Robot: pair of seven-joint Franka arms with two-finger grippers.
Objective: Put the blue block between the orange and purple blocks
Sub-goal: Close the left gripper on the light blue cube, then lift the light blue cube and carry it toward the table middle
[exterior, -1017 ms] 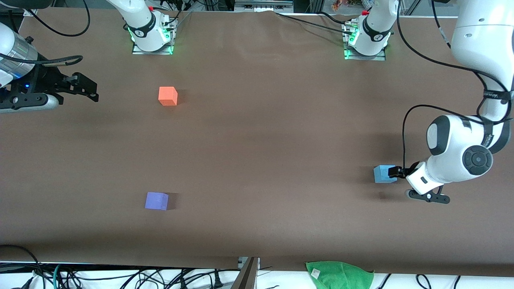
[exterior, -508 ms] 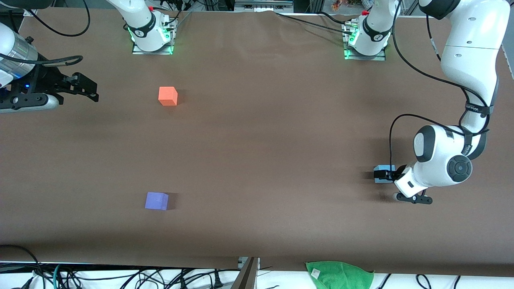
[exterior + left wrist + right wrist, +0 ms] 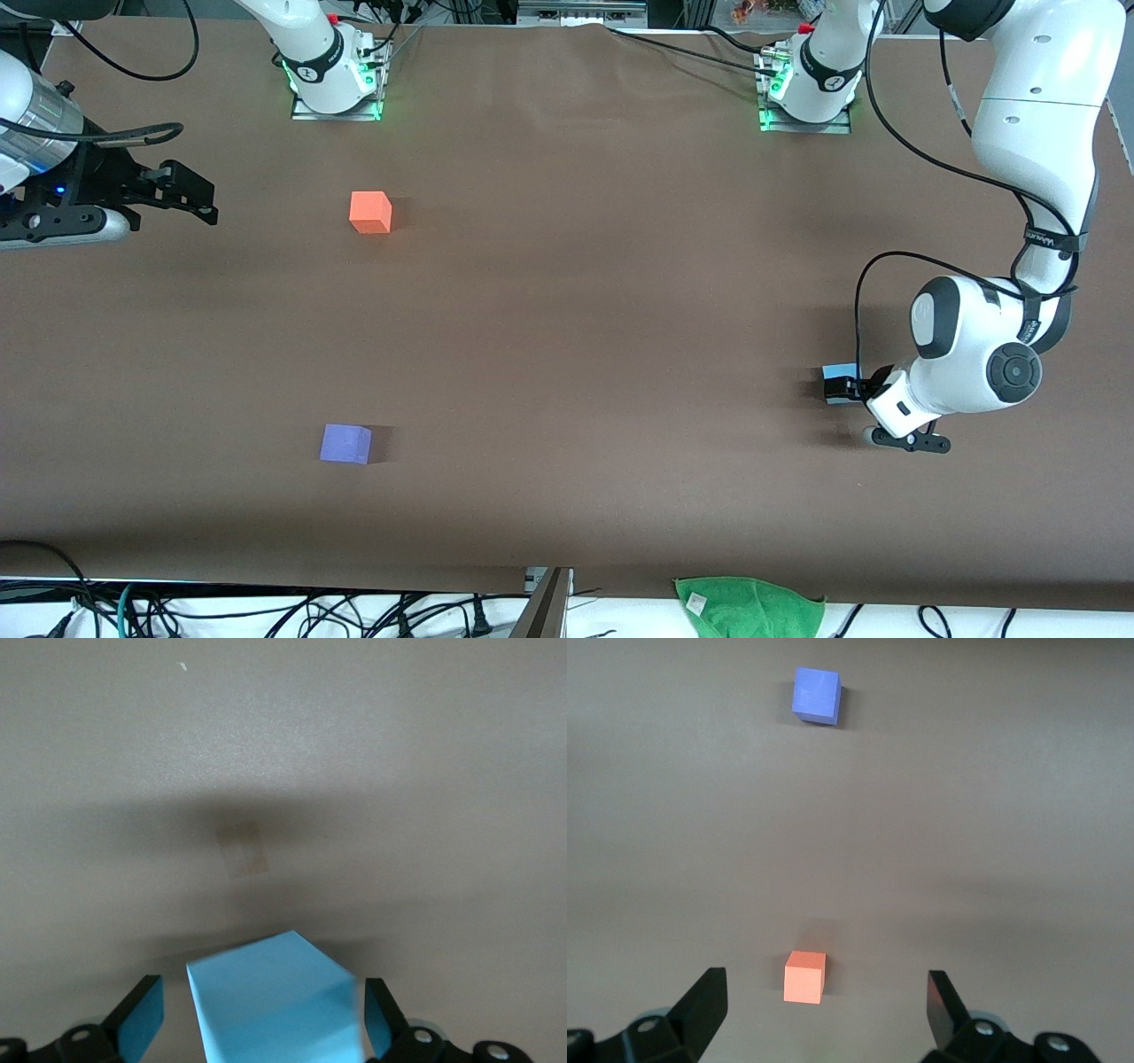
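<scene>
The blue block (image 3: pixel 838 371) lies on the brown table toward the left arm's end. My left gripper (image 3: pixel 842 388) is down around it, open. In the left wrist view the blue block (image 3: pixel 275 1001) sits between the two fingers, with a gap at one finger and the other finger (image 3: pixel 376 1015) close to it. The orange block (image 3: pixel 370 212) lies toward the right arm's end. The purple block (image 3: pixel 345 443) lies nearer the front camera than the orange one. My right gripper (image 3: pixel 190 197) waits open at the right arm's end of the table. Its wrist view shows the orange block (image 3: pixel 805 976) and the purple block (image 3: pixel 816 695).
A green cloth (image 3: pixel 749 606) lies at the table's near edge, nearer the front camera than the blue block. Cables hang along that edge. The arm bases (image 3: pixel 335 81) stand at the table's top edge. A faint pale patch (image 3: pixel 243 849) marks the table.
My left arm has swung toward the blue block, and its gripper, first beside the block, now straddles it. The block stays put. The right arm has not moved.
</scene>
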